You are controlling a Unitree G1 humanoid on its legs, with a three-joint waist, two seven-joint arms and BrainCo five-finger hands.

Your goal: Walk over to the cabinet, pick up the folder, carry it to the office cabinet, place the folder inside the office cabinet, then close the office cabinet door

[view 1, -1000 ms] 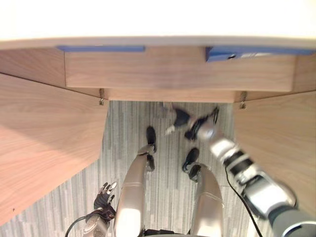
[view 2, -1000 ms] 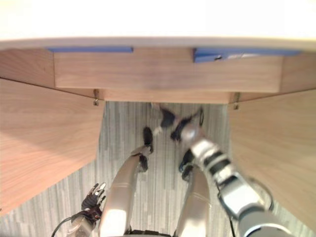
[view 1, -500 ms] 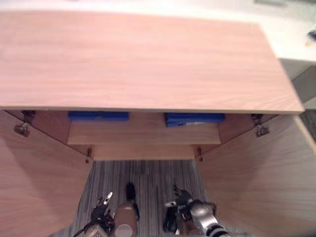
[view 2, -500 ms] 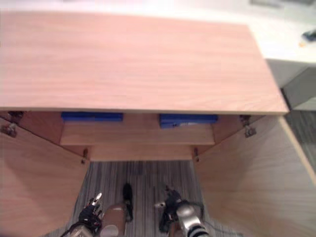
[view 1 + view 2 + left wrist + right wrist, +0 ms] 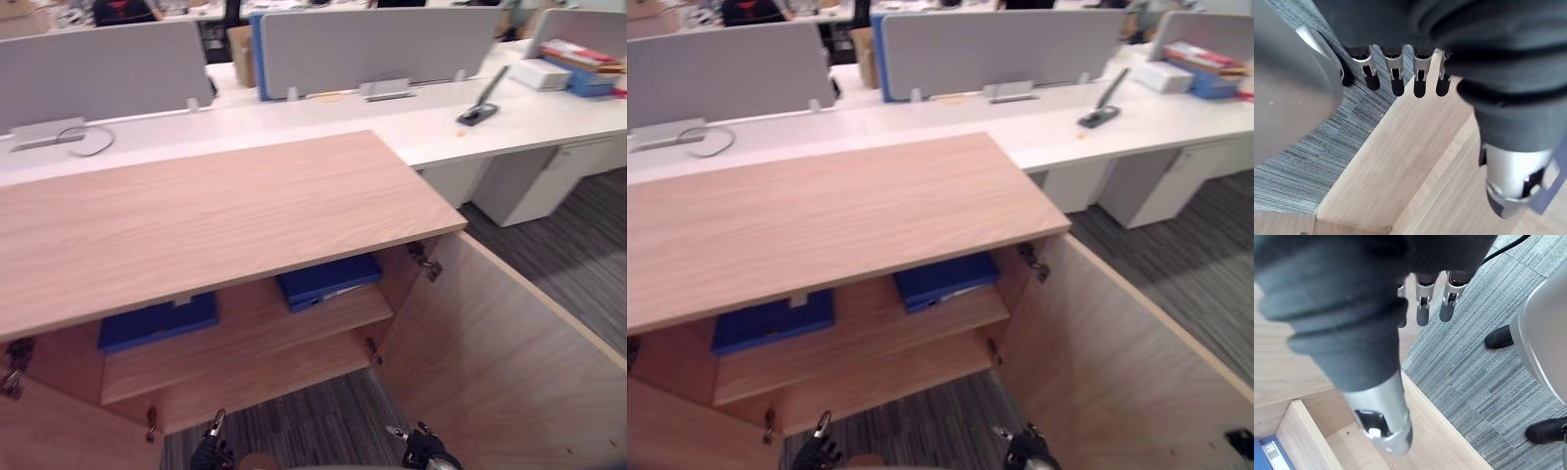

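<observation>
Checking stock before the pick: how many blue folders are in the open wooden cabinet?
2, both on the shelf: the left folder and the right folder. The cabinet top may hide others.

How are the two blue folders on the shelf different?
The left folder lies on the left of the shelf, the right folder on its right. The right folder shows a pale strip along its front edge; the left folder shows a small pale label near its back. Both are blue and lie flat.
</observation>
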